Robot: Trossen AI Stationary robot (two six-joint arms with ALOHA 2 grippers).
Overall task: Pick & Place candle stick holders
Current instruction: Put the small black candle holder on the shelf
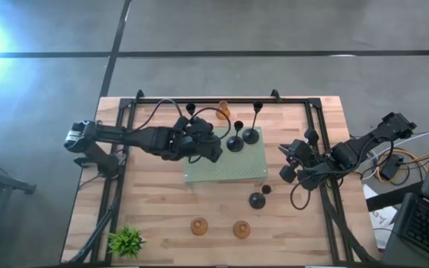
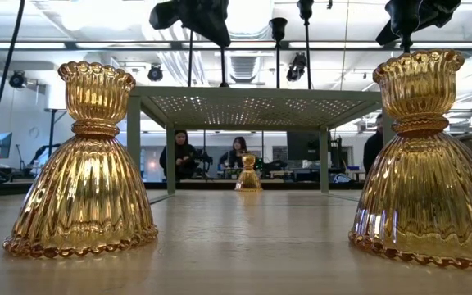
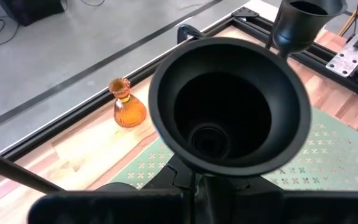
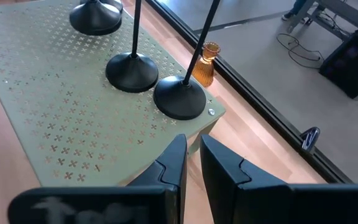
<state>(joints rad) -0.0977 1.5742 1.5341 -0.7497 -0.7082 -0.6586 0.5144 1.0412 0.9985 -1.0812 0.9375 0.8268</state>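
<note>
Black holder [image 3: 229, 112] gripped in left hand [image 1: 199, 141].

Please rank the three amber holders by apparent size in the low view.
1. Right amber holder and left amber holder: look alike, both near the camera.
2. Far amber holder: smallest, though distance may explain it.

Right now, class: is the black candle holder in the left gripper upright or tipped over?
Upright. The left wrist view looks down into the black candle holder's open candle cup, so it is upright in the shut left gripper above the green perforated stand.
</note>
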